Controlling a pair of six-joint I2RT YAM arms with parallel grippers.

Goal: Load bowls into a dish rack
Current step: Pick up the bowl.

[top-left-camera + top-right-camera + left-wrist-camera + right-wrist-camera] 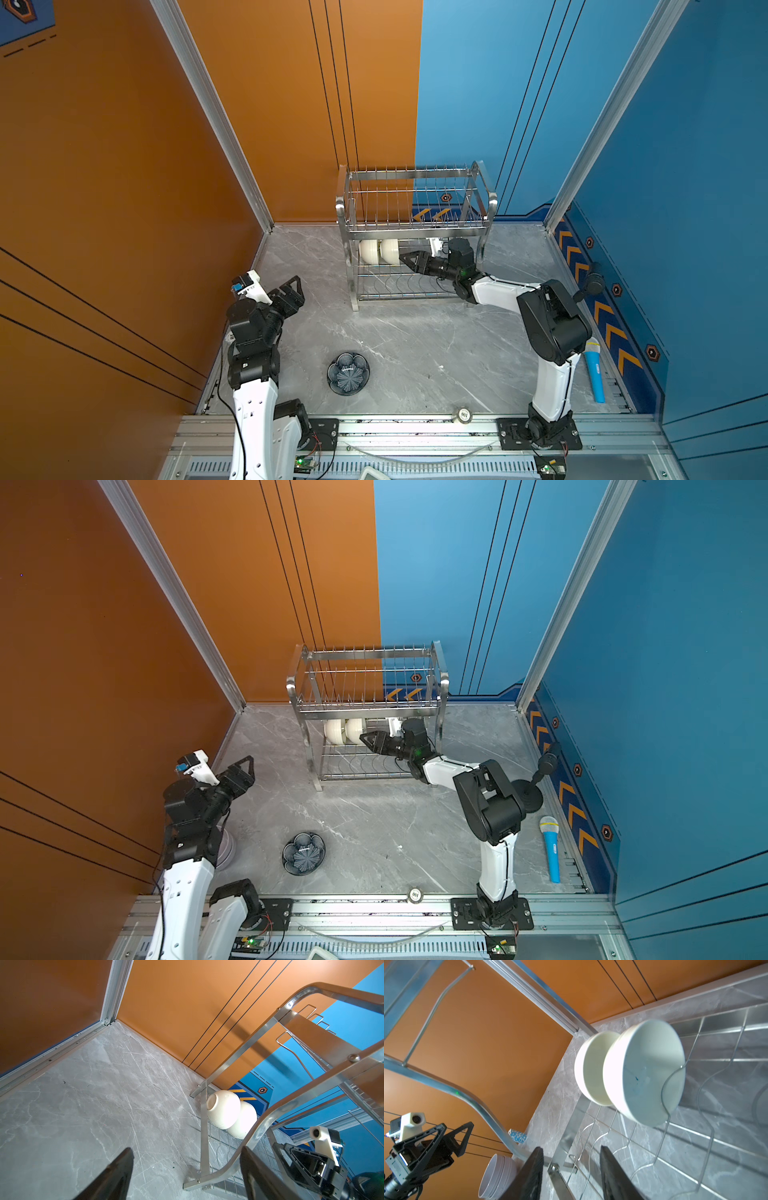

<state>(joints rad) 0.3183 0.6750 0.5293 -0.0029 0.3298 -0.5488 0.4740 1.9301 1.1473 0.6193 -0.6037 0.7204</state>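
The steel dish rack (415, 226) (370, 706) stands at the back of the table. Two cream-white bowls (370, 251) (390, 251) stand on edge, side by side, at the left end of its lower tier; the right wrist view shows them as bowls (643, 1072) between the wire dividers. My right gripper (404, 258) (571, 1148) reaches into the lower tier just right of them, open and empty. A dark flower-rimmed bowl (348, 373) (303, 853) lies near the front. Pale lilac bowls (498, 1176) (227, 848) sit stacked behind my left arm. My left gripper (299, 289) (187, 1148) hovers open, left of the rack.
A blue toy microphone (595, 370) lies along the right edge, with a black round stand (528, 796) beside my right arm. A small round knob (464, 414) sits on the front rail. Orange and blue walls close in the left, back and right.
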